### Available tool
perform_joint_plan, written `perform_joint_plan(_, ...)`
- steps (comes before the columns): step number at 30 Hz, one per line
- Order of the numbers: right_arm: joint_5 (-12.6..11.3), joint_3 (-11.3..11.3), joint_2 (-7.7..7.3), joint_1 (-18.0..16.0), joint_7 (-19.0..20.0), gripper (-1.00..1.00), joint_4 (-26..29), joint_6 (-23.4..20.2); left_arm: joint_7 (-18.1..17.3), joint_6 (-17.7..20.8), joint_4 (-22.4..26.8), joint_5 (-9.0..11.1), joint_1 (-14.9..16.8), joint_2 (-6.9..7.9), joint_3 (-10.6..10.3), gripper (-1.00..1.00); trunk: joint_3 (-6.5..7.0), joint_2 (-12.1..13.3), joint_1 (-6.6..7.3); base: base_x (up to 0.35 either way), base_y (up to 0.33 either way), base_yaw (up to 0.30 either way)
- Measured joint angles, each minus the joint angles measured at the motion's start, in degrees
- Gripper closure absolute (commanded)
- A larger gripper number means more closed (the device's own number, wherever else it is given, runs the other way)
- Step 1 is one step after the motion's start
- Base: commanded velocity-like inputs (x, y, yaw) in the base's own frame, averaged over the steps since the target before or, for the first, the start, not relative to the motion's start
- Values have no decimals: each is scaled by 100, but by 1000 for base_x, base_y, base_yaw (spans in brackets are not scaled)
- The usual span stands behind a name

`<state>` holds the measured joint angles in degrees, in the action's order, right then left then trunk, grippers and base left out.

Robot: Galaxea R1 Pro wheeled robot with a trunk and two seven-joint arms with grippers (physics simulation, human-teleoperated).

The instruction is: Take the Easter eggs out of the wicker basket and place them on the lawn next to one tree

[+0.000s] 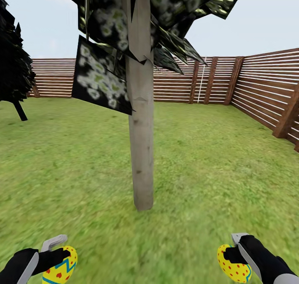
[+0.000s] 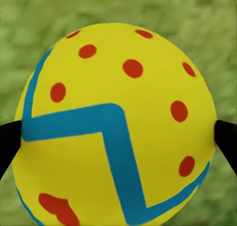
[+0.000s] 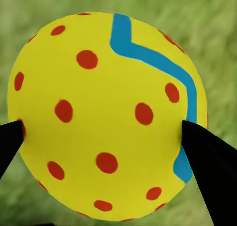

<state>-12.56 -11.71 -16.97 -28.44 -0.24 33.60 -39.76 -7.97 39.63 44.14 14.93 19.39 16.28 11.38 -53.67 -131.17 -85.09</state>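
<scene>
You face the tree (image 1: 141, 151); your left hand (image 1: 56, 255) and right hand (image 1: 234, 253) each grip an Easter egg (image 1: 62, 267) (image 1: 233, 264) above the lawn (image 1: 207, 172). Placing remains, plus a third egg.

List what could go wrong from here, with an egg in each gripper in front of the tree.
1. Both eggs hang above the lawn; released from there, the left egg or right egg might roll away from the tree.
2. Each egg is pinched only at its sides by the fingertips, so a jolt could slip one free early.
</scene>
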Motion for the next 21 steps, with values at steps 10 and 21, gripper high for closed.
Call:
perform_joint_plan(10, 2, -2, 0, 0, 1, 100, 6, 7, 41, 12, 96, 2, 0, -5, 241, 100, -180, -401, -220, 0, 0, 0)
perform_joint_plan(21, 3, -8, 8, 0, -7, 100, 2, 9, 59, -4, 89, -16, 0, -61, 388, 100, -377, -842, -461, 0, 0, 0)
